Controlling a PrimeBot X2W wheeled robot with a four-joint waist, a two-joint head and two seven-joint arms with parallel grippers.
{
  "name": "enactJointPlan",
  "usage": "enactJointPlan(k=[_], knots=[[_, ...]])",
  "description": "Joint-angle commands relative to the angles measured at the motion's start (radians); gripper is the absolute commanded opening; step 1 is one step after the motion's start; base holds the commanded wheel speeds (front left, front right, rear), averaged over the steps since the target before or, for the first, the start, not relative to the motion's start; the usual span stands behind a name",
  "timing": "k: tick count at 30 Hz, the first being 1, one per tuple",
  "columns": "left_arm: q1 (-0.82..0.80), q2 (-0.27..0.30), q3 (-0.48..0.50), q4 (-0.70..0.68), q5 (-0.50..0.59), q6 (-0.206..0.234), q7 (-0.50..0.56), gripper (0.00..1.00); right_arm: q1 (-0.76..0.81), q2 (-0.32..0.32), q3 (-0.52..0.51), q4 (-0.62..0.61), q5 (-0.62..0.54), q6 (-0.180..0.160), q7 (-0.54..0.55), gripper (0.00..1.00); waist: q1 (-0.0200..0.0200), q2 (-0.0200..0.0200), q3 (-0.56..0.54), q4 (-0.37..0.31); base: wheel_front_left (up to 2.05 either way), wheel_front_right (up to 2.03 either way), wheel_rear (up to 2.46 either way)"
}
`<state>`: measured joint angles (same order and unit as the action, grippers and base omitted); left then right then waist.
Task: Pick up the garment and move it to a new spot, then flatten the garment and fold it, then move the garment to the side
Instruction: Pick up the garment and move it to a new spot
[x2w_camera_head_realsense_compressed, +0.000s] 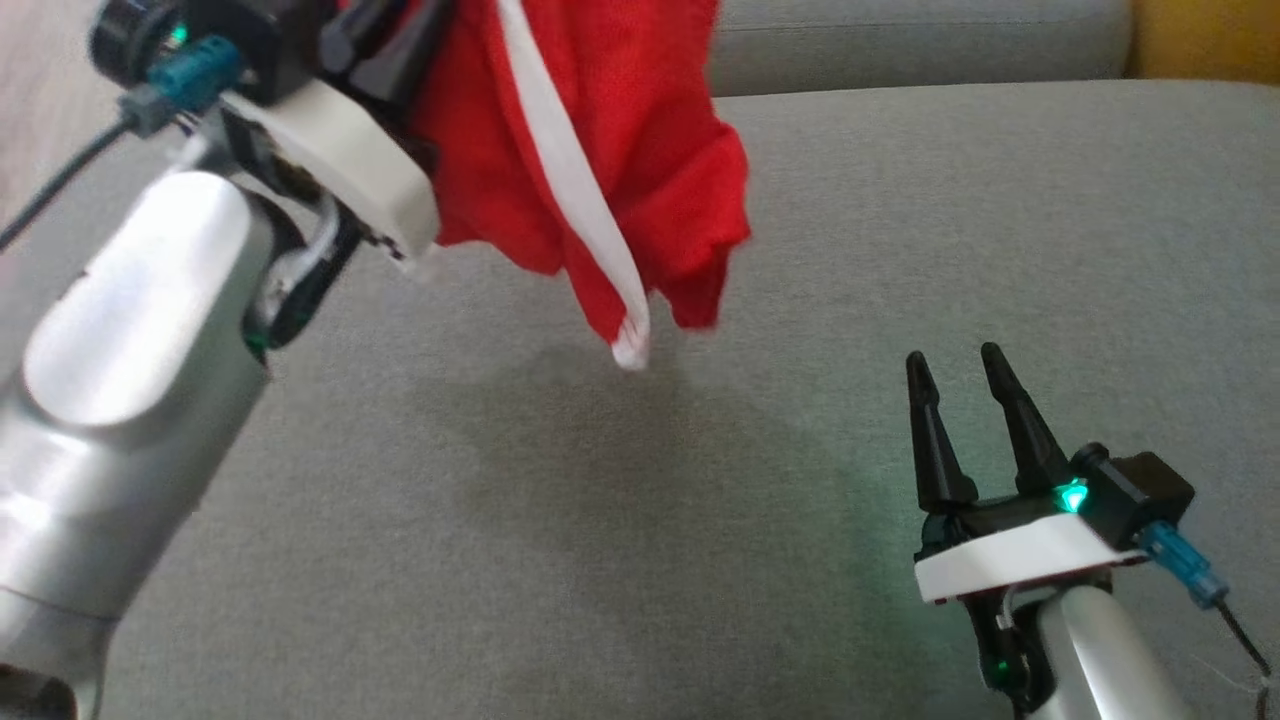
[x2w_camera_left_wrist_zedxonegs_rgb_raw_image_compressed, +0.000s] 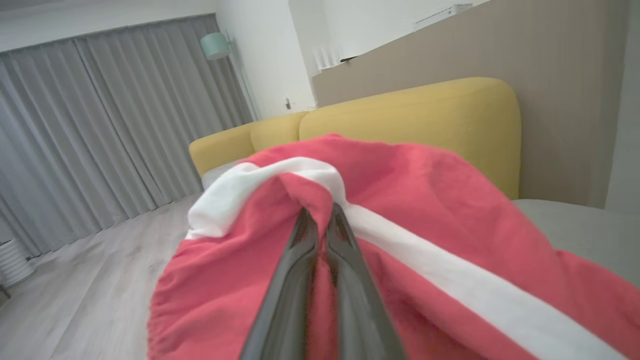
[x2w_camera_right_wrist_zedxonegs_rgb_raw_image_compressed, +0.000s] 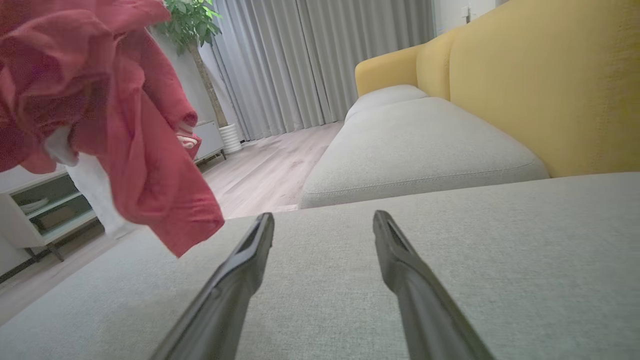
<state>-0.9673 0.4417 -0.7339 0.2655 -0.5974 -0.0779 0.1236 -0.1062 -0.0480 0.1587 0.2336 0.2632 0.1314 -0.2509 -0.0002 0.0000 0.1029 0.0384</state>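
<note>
Right, the garment (x2w_camera_head_realsense_compressed: 600, 130) is held aloft at the far left of the scene. It is red with a white stripe (x2w_camera_head_realsense_compressed: 570, 170) and is pinched by the left gripper (x2w_camera_left_wrist_zedxonegs_rgb_raw_image_compressed: 319, 220), whose jaws are clamped narrow on a fold just beside that stripe. The cloth is bunched and hangs clear of the grey sofa seat (x2w_camera_head_realsense_compressed: 700, 560), with a soft shadow cast beneath its lowest tip. The right gripper (x2w_camera_head_realsense_compressed: 952, 358) is seen low at the near right, jaws spread wide with nothing between them, well apart from the fabric.

The step in hand is judged to be the carry to a new spot, so most of the task is yet to be done. A single pinched fold is all that bears the load, so a smooth, unhurried travel is called for; a jerk could set the cloth swinging or let it be pulled loose. Height should be kept until the open middle of the seat is reached, where both arms can work. There the hanging tip is best lowered first and the rest drawn out behind it, so that the cloth is laid rather than dumped in a heap. Release is best left until the cloth is borne by the cushion.
</note>
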Motion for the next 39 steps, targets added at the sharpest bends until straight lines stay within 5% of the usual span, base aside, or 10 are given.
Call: enactJointPlan(k=[1, 13, 22, 23, 24, 30, 39], knots=[[-0.034, 0.026, 0.037, -0.042, 0.000, 0.010, 0.010, 0.00, -0.011, -0.002, 0.021, -0.035, 0.007, -0.001, -0.011, 1.00, 0.0002, 0.0000, -0.002, -0.018, 0.00, 0.00, 0.00], [-0.005, -0.045, -0.041, -0.117, 0.009, 0.034, 0.065, 0.00, -0.048, -0.002, 0.009, -0.072, 0.044, -0.001, -0.011, 1.00, 0.0002, 0.0000, 0.059, -0.194, 0.00, 0.00, 0.00], [-0.023, -0.079, -0.099, 0.029, 0.058, 0.021, 0.038, 0.00, -0.063, -0.002, 0.030, -0.103, 0.076, -0.001, -0.011, 1.00, 0.0002, 0.0000, 0.115, -0.315, 0.00, 0.00, 0.00], [-0.023, -0.078, -0.110, 0.061, 0.066, 0.016, 0.036, 0.14, -0.062, -0.002, 0.032, -0.105, 0.078, -0.001, -0.011, 1.00, 0.0002, 0.0000, 0.119, -0.323, 0.00, 0.00, 0.00], [-0.021, -0.079, -0.117, 0.091, 0.071, 0.011, 0.026, 0.97, -0.061, -0.002, 0.033, -0.107, 0.080, -0.001, -0.011, 1.00, 0.0002, 0.0000, 0.121, -0.328, 0.00, 0.00, 0.00], [0.011, -0.085, -0.110, 0.245, 0.076, 0.025, -0.086, 1.00, -0.045, -0.002, 0.017, -0.113, 0.070, -0.001, -0.011, 1.00, 0.0002, 0.0000, 0.110, -0.303, 0.00, 0.00, 0.00], [0.158, -0.065, -0.021, 0.227, 0.012, 0.112, -0.275, 1.00, 0.001, -0.002, -0.041, -0.126, 0.017, -0.001, -0.011, 1.00, 0.0002, 0.0000, 0.039, -0.141, 0.00, 0.00, 0.00]])
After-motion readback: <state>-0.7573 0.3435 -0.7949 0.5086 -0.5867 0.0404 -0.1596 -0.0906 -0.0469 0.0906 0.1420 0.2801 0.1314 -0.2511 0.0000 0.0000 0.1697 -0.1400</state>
